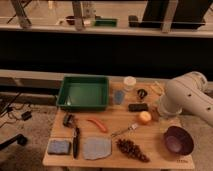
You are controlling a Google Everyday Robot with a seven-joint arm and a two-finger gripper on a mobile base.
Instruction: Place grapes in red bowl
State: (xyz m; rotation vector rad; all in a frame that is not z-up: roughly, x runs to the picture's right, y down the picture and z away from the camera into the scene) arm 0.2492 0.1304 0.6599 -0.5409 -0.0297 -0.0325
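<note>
The grapes, a long dark reddish-purple bunch, lie near the table's front edge, right of a grey cloth and just below a fork. I see no red bowl; it may be hidden behind my white arm, which covers the table's right side. A larger dark purple bowl stands at the front right and a round orange fruit lies beside the arm. My gripper shows in this view, open at the arm's lower end.
A green tray stands at the back left. A white jar, a blue can and small black items are behind the fruit. A red pepper, a black-handled tool and a blue sponge lie at the front left.
</note>
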